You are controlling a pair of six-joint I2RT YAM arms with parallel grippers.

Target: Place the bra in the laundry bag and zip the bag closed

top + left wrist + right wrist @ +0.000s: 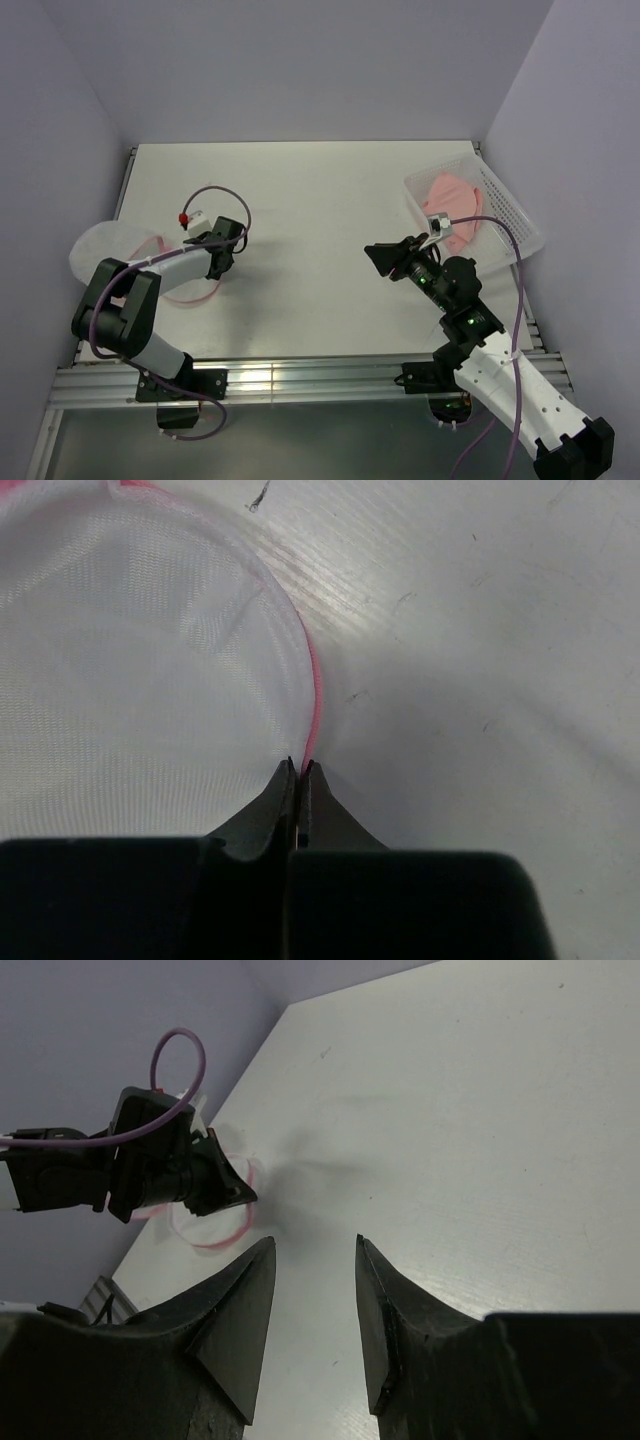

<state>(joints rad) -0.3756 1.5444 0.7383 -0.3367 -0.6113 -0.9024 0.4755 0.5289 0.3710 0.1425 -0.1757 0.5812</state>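
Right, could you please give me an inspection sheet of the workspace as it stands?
Surface: white table, faint scuff marks in the left wrist view.
Job's things: laundry bag lies flattened at the left edge; bra sits in the perforated basket at the far right, not in the bag.
Clutter: nothing seen.
Grippers: left gripper shut on the laundry bag's pink rim; right gripper open, holding nothing, over the table.
Cables: a purple cable loops over the left wrist; another runs along the right arm.
Surroundings: plain walls on three sides; metal rail at the near edge.
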